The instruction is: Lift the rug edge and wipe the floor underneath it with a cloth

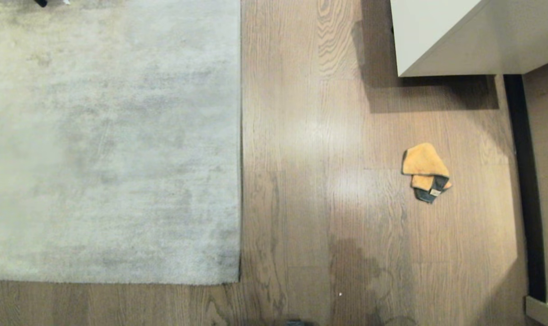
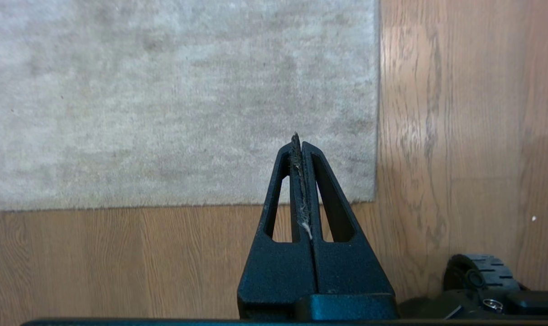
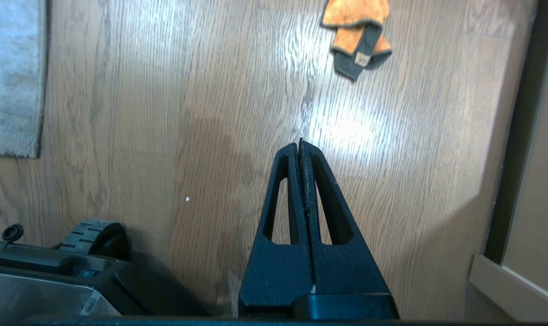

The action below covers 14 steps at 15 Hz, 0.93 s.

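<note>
Three views show us the scene. From the head camera we see the rug (image 1: 111, 140) lying flat on the left, mottled grey-beige with a low pile; its straight edge (image 1: 240, 136) runs up the picture and meets a square corner (image 1: 237, 281) near the bottom. To its right lies the floor (image 1: 310, 181), light brown planks with dark grain and a slight sheen. The cloth (image 1: 425, 171) sits well apart from the rug, out to the right: small, orange-yellow, fluffy, crumpled and folded over itself, with a dark grey border and a small tag. A pale cabinet (image 1: 459, 40) fills the upper right corner. Neither arm appears here.

In the left wrist view we find the left gripper (image 2: 300, 144) with its fingers pressed together, empty apart from some lint caught between them, hanging above the rug near its corner (image 2: 372, 199). A wheel (image 2: 480, 271) of the base shows beside it.

In the right wrist view the right gripper (image 3: 300, 144) is likewise closed and empty, above bare floor. The cloth (image 3: 358, 31) lies ahead of it, apart, grey border and tag showing.
</note>
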{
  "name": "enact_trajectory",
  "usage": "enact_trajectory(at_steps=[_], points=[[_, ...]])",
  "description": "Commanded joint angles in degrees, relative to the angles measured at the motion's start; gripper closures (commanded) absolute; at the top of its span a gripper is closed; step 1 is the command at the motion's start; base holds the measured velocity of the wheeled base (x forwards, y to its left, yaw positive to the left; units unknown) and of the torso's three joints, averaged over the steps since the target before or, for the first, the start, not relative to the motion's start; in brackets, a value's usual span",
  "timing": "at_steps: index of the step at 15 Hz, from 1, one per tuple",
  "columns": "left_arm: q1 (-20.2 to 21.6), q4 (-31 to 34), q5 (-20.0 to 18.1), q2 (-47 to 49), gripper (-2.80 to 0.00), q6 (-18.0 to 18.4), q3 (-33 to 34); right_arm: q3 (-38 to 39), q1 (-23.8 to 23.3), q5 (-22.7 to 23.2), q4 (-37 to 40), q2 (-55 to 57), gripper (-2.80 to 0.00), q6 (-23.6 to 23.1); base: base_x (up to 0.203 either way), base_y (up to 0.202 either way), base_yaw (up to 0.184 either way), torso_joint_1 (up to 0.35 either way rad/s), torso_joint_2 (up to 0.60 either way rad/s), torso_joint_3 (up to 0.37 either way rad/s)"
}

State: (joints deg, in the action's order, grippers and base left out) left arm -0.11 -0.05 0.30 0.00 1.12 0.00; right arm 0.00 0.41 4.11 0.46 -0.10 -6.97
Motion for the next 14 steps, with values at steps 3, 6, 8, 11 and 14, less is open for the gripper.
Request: enact_trajectory(at_steps=[3,6,8,11,14], points=[[-0.1,0.0,0.0,0.0,0.00,-0.1,0.0,0.0,0.0,0.0,0.0,0.1,0.00,-0.1,0.000,0.000,0.000,0.001,0.00,0.202],[-0.1,0.0,-0.1,0.0,0.00,0.0,0.0,0.0,0.0,0.1,0.0,0.1,0.00,-0.1,0.000,0.000,0.000,-0.001,0.00,0.200],[-0.1,0.0,0.0,0.0,0.00,-0.1,0.0,0.0,0.0,0.1,0.0,0.1,0.00,-0.1,0.000,0.000,0.000,0.002,0.00,0.203],[-0.1,0.0,0.0,0.0,0.00,-0.1,0.0,0.0,0.0,0.1,0.0,0.1,0.00,-0.1,0.000,0.000,0.000,0.000,0.00,0.201],[-0.1,0.0,0.0,0.0,0.00,-0.1,0.0,0.0,0.0,0.0,0.0,0.1,0.00,-0.1,0.000,0.000,0.000,0.002,0.00,0.204]])
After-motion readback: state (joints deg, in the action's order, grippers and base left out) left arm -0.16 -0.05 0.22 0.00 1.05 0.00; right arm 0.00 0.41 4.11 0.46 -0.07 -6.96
